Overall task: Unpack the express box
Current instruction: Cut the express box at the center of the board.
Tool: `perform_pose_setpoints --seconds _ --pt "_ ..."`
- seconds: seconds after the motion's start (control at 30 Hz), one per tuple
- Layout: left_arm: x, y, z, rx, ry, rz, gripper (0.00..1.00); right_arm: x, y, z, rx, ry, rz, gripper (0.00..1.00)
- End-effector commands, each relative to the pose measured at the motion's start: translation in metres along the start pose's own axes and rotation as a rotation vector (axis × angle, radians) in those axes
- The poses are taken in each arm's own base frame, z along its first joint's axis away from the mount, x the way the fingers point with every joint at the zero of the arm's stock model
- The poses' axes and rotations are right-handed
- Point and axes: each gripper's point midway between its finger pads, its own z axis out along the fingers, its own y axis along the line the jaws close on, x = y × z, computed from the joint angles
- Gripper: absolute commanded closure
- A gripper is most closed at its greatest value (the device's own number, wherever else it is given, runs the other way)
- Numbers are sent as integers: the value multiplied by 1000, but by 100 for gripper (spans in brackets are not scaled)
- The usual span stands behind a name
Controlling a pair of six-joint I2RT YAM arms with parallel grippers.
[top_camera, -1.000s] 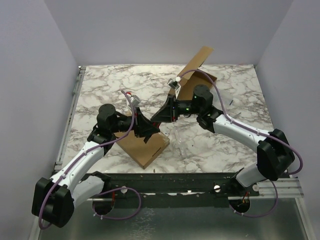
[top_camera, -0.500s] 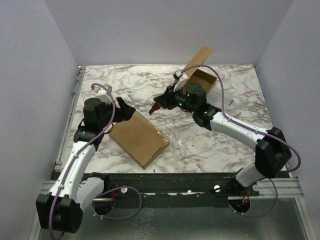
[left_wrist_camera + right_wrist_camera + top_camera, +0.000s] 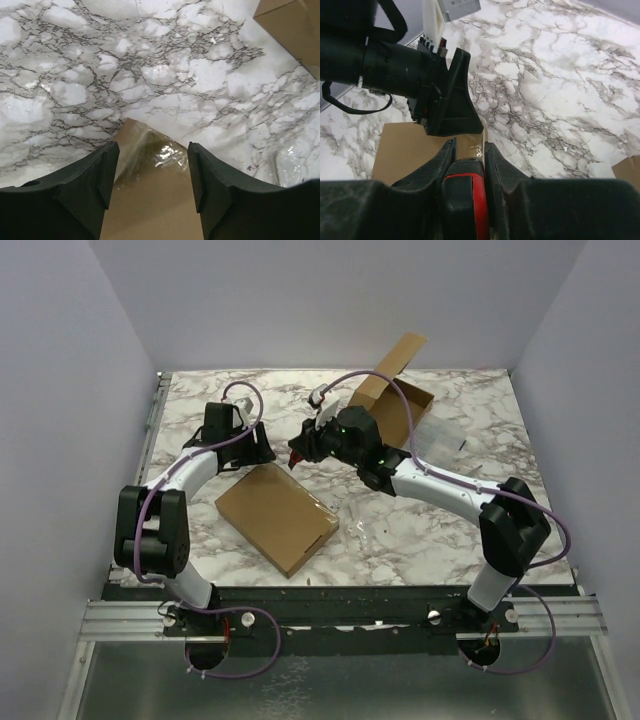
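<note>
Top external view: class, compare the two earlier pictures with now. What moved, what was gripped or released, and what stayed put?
The left gripper came off the flat box, drew back toward the far left and opened; it is now empty at that box's far corner. The right gripper, shut on a red-handled tool, shifted slightly left. The flat box and the open box at the far right stayed put.

Right gripper (image 3: pixel 469 156) clamped tight on a red-and-black tool (image 3: pixel 468 200), red strip showing between the fingers. Just ahead of the tips, the left gripper (image 3: pixel 455 110) hangs over the far edge of a flat cardboard box (image 3: pixel 405 150) on the marble table (image 3: pixel 560 100). Off right, another cardboard corner (image 3: pixel 627 172) peeks in
</note>
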Motion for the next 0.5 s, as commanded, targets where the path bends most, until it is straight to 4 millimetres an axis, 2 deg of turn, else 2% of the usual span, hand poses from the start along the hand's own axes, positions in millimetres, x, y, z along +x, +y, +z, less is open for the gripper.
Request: perform_pose_setpoints --seconds 0.0,0.23,0.47 --pt "-1 13 18 -32 30 40 40 -10 -5 9 83 -21 -84 100" --pt "19 29 28 -75 83 34 54 1 -6 16 165 32 -136 100" --pt "23 37 28 -120 95 35 58 11 1 21 162 63 -155 100"
